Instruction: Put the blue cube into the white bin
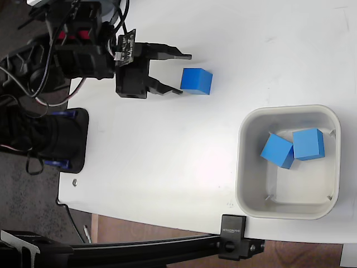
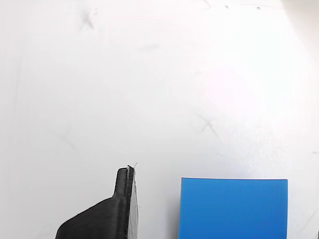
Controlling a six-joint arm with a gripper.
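blue cube (image 1: 196, 81) on the table (image 1: 167, 156), not yet gripped, left of the white bin (image 1: 288, 209).
claw (image 1: 179, 73) wide open and empty beside it; two cubes (image 1: 292, 147) already in the bin, one left.

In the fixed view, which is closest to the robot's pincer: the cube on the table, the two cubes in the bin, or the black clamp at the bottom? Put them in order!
From the pincer:
1. Cube on the table, right beside its fingertips.
2. Cubes in the white bin: the left one slightly nearer than the right one, nearly tied.
3. Black clamp, bottom edge.
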